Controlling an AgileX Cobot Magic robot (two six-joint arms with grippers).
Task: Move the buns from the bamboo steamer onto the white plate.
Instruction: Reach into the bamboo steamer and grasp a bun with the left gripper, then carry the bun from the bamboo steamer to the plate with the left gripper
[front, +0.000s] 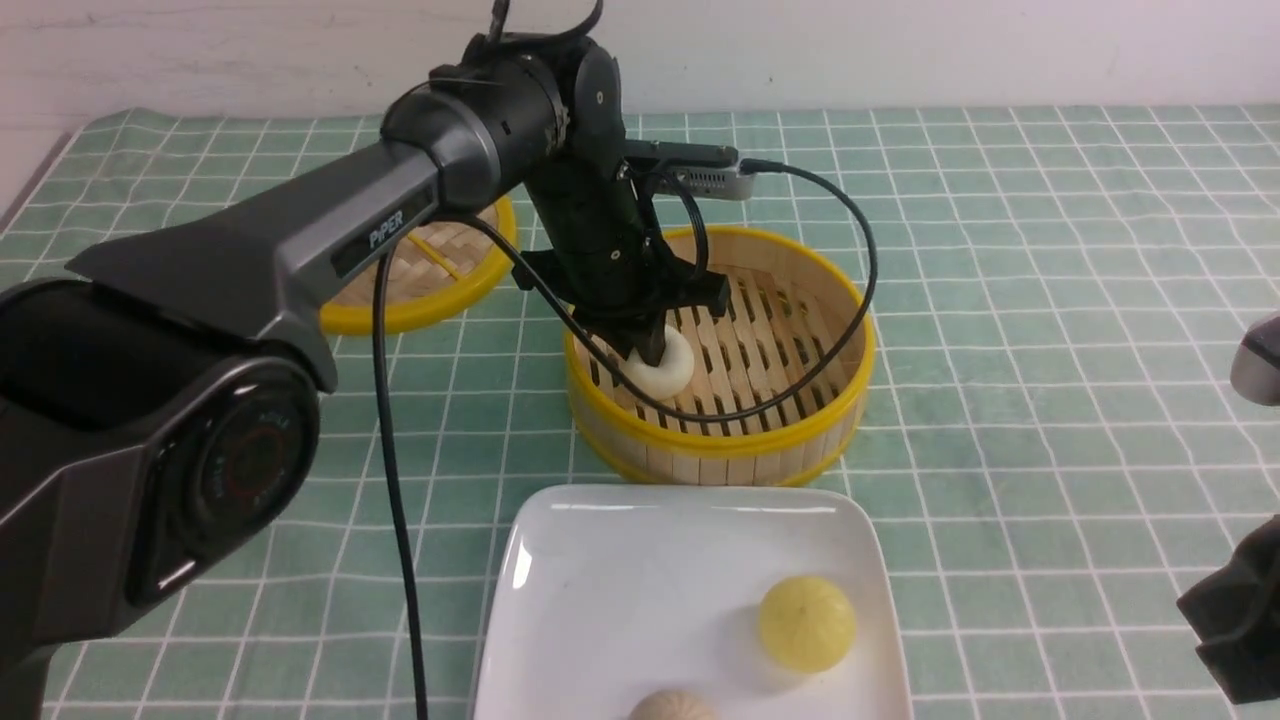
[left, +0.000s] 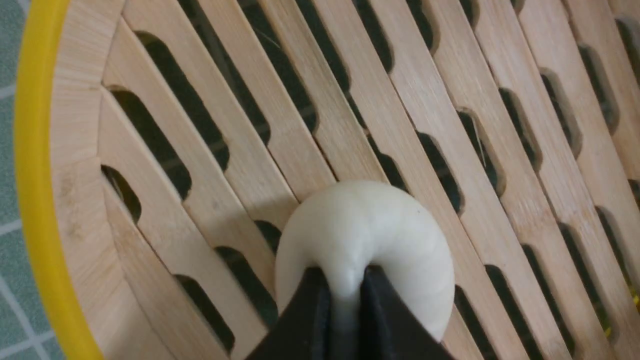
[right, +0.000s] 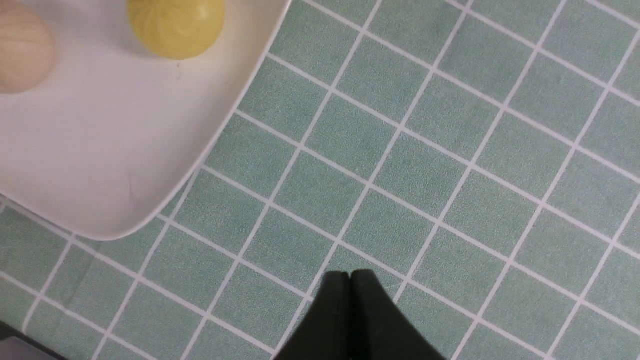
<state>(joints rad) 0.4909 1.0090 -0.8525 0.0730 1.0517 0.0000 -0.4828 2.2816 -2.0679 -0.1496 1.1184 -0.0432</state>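
Observation:
The cream-white bun (front: 662, 368) sits in the bamboo steamer (front: 805, 420) near its left wall, squeezed between the tips of my left gripper (front: 645, 352). In the left wrist view that bun (left: 370, 235) bulges around the pinching left gripper (left: 345, 280) above the slatted floor (left: 440, 100). The pale yellow bun (front: 806, 622) lies on the white plate (front: 620, 590), toward its right side. The right wrist view shows the yellow bun (right: 176, 25) on the plate (right: 100, 165), while my right gripper (right: 350, 277) hangs shut and empty over the cloth beside the plate.
A browner beige bun (front: 672, 706) rests near the plate's middle. The flat woven lid (front: 440, 270) lies behind the left arm. A black cable (front: 860, 250) loops over the steamer. The green checked cloth (front: 1050, 330) covers the table.

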